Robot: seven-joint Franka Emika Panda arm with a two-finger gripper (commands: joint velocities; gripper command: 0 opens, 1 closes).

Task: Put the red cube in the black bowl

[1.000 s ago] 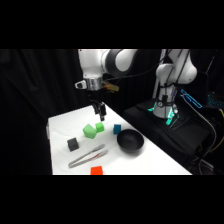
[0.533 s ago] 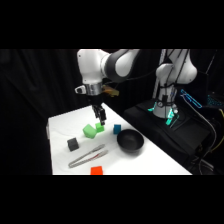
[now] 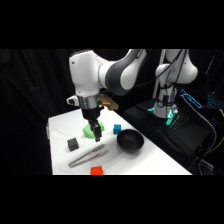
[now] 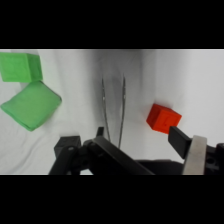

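Observation:
The red cube lies at the side view's bottom edge, just in front of the metal tongs. In the wrist view the red cube sits to the right of the tongs, close to my right finger. The black bowl stands right of the tongs and holds nothing. My gripper hangs above the table beside the green cubes, behind the tongs. The gripper is open and holds nothing.
A black cube sits left of the tongs, and a teal cube behind the bowl. Two green cubes show at the wrist view's left. The table runs on past the red cube.
The arm has come down and toward the table's front, so the gripper now hangs low by the green cubes. No object on the table has moved.

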